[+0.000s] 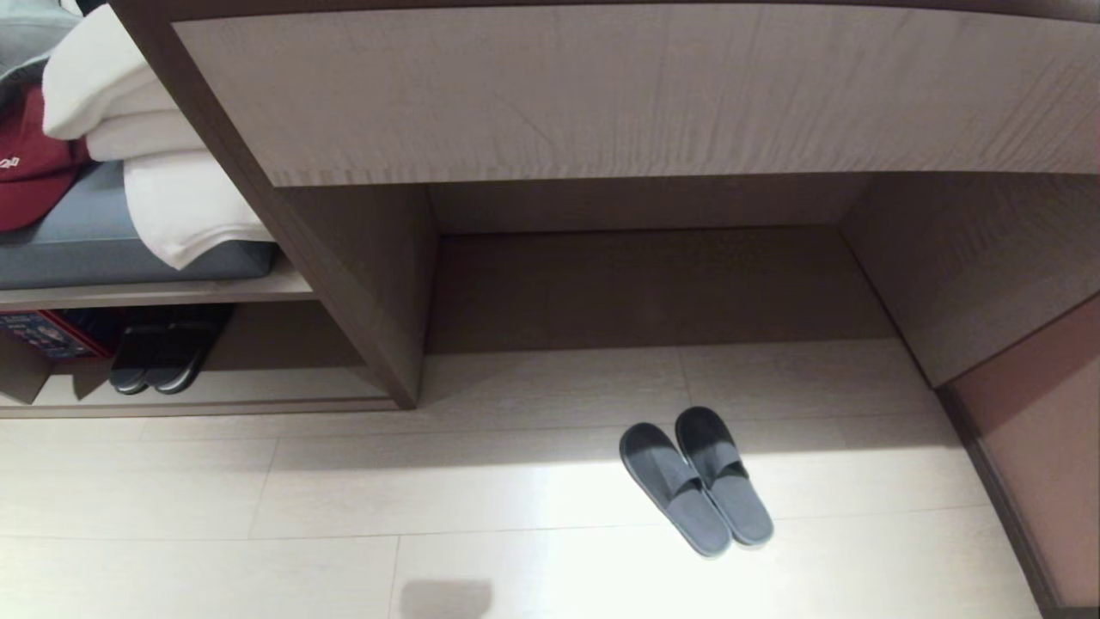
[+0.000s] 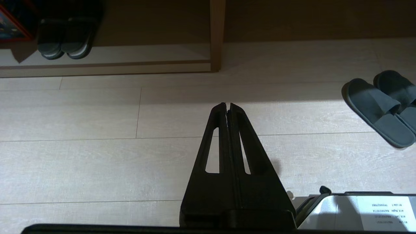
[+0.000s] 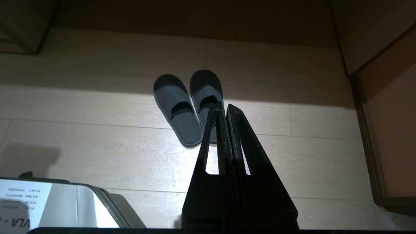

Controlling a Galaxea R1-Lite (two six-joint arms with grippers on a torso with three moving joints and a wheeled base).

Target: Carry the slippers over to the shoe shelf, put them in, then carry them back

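Both the left gripper [image 2: 227, 105] and right gripper [image 3: 222, 106] are closed, empty. If the slippers [image 1: 696, 480] are grasped unevenly, one could be dropped before the shoe shelf [image 1: 215, 391] is reached.

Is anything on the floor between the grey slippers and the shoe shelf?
Nothing visible. Bare floor runs from the slippers to the shoe shelf. A darker pair already sits inside it, with room beside.
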